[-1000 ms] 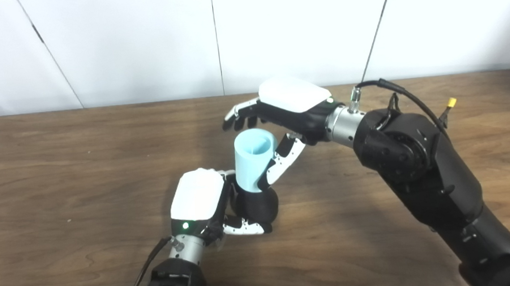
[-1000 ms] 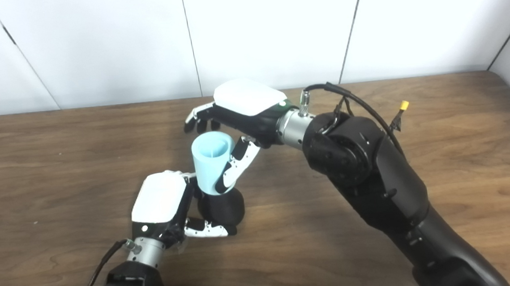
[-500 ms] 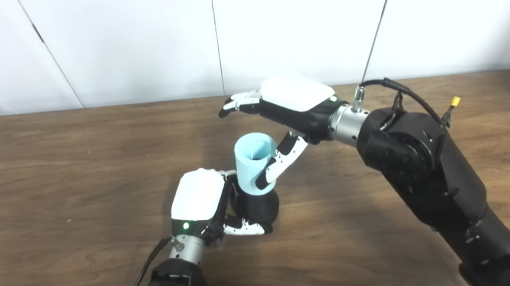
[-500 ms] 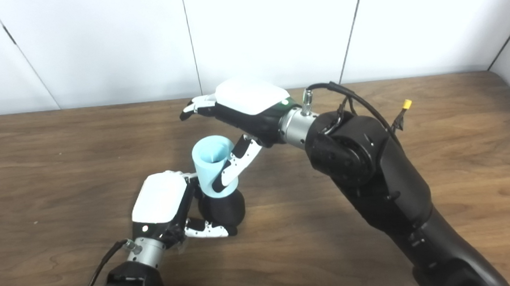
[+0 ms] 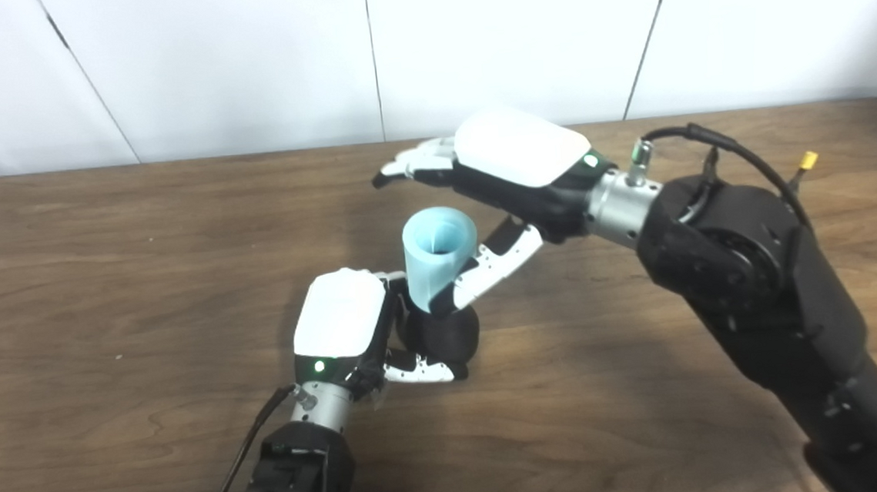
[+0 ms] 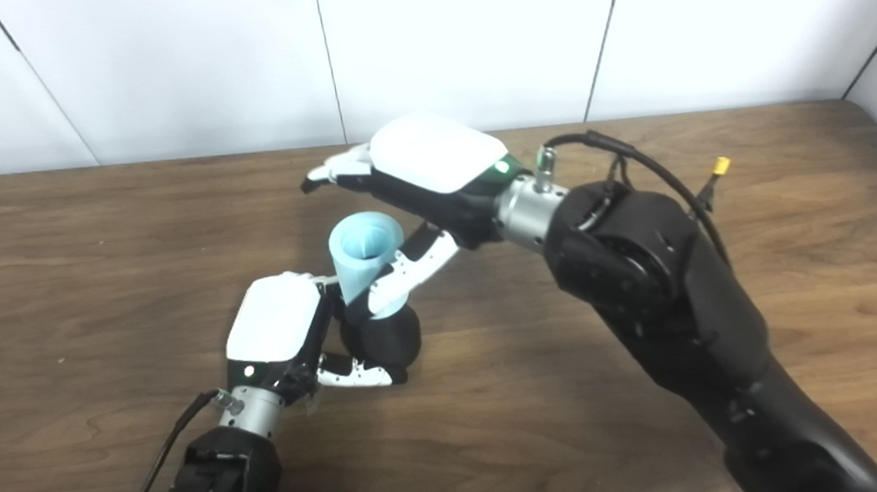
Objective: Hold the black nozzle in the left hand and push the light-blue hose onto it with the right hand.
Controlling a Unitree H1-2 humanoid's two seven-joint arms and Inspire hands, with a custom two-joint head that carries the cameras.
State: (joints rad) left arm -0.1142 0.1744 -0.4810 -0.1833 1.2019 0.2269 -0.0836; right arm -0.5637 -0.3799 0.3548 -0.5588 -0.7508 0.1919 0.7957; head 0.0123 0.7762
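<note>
- White wall panels with dark seams stand behind a brown wood-grain surface (image 5: 99, 246).
- Left hand (image 5: 340, 326): low near the middle of the surface, white back plate facing up, fingers (image 5: 424, 372) wrapped around the black nozzle (image 5: 445, 338) and gripping it.
- Black nozzle: a rounded dark body, held just above or on the surface; contact cannot be told.
- Light-blue hose (image 5: 436, 265): a short open tube, standing tilted on top of the nozzle, its lower end meeting the nozzle, its open mouth facing up toward the cameras.
- Right hand (image 5: 510, 171): above and behind the hose, fingers spread and extended past the tube's mouth, holding nothing; its thumb (image 5: 494, 261) lies against the hose's right side.
- Right arm (image 5: 749, 278): black, with a looping cable.
</note>
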